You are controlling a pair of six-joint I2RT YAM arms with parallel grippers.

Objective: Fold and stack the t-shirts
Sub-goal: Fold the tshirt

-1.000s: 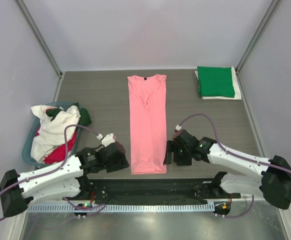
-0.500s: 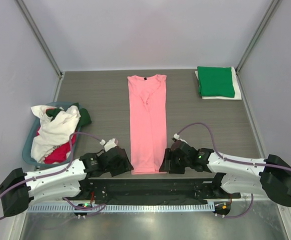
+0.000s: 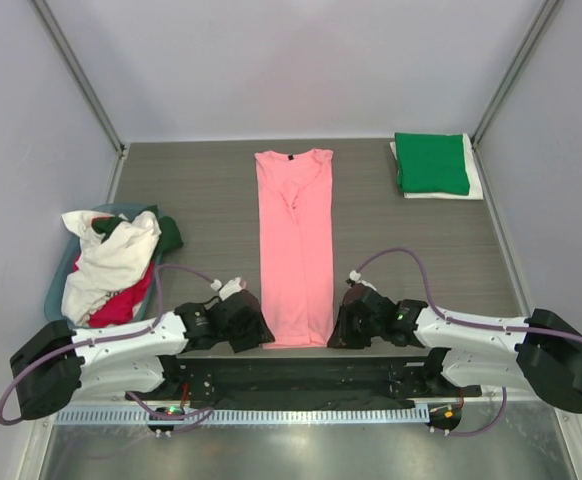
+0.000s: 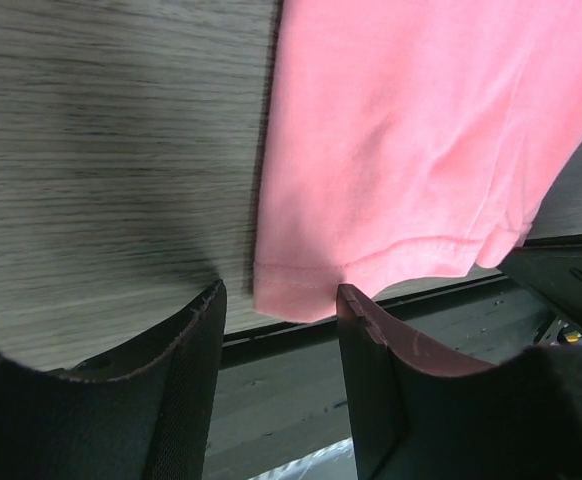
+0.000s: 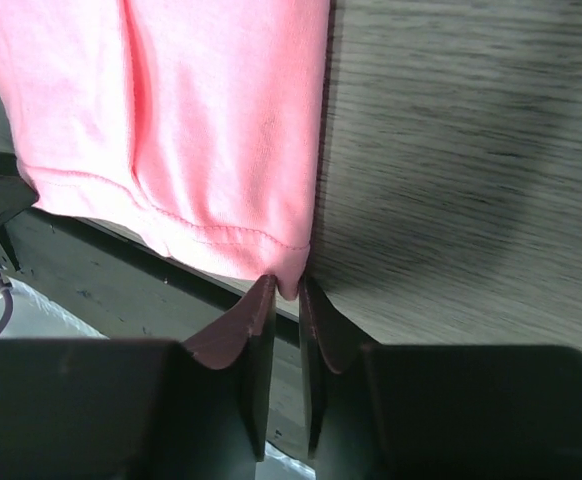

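A salmon-pink t-shirt (image 3: pixel 294 240) lies folded into a long strip down the middle of the table, dark neck label at the far end. My left gripper (image 3: pixel 254 325) is at the hem's near left corner, open, its fingers (image 4: pixel 196 380) on either side of that corner (image 4: pixel 281 300) with the right finger touching the cloth. My right gripper (image 3: pixel 341 325) is at the near right corner, with its jaws closed to a narrow gap and the hem corner (image 5: pixel 293 270) pinched between the tips. A folded bright green t-shirt (image 3: pixel 431 163) rests on a folded white one (image 3: pixel 477 186) at the far right.
A teal tub (image 3: pixel 61 285) at the left holds crumpled white (image 3: pixel 106 265), red and dark green shirts. The table's near edge and the black base rail (image 3: pixel 301 375) run just below the pink hem. Grey walls enclose the table.
Both grippers moved in toward the pink shirt's near hem corners. The right jaws closed from wide open onto the right corner. The left jaws narrowed slightly but stay open.
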